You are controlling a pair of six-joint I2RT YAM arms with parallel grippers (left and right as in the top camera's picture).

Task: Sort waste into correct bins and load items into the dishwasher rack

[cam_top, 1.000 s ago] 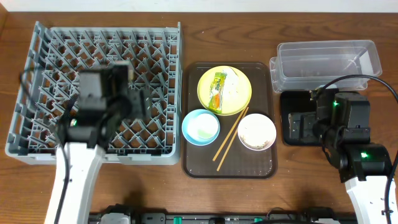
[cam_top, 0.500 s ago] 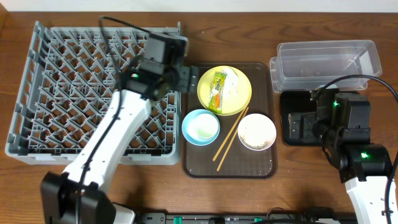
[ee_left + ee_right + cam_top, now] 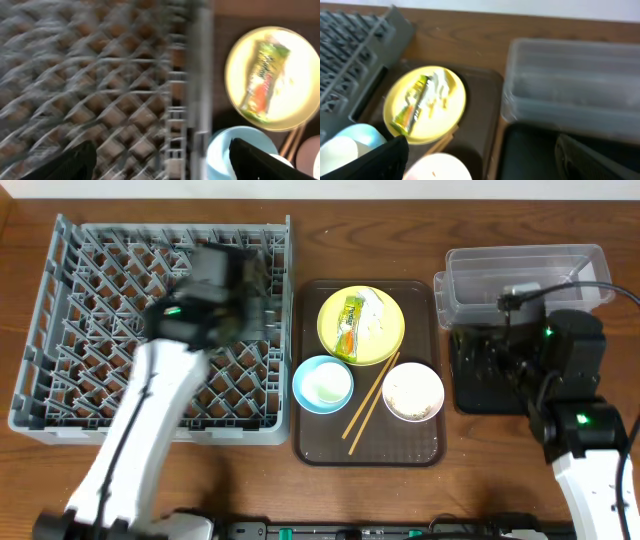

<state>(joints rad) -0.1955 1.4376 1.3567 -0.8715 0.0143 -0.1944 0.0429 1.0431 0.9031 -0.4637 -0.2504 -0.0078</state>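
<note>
- Grey rack fills most of the space ahead of the left jaws. Its right wall runs up between the two fingers.
- Left jaws: spread wide, nothing between them. The left arm is blurred in the overhead view, and its head is over the rack's back right part.
- Yellow plate is ahead of the left jaws, off toward the right finger, outside the rack wall. It sits on the brown serving tray.
- Wrapper lies flat on the plate, with the tissue just beside it on the same plate.
- Blue bowl is close in, just beside the right finger's tip and nearer than the plate.
- Right jaws: also spread wide, empty, fingers at both lower corners of the wrist view.
- Black tray lies under the right jaws. The clear tub is just ahead of it, toward the right finger.
- From the right jaws, the plate is ahead toward the left finger. The white bowl is close in between the fingers, nearer the left one.
- Chopsticks lie slanted between the blue bowl and the white bowl, with the upper ends at the plate's rim.
- Beige specks are inside the white bowl.
- Rack, serving tray, tub and black tray all rest on the wooden surface.
</note>
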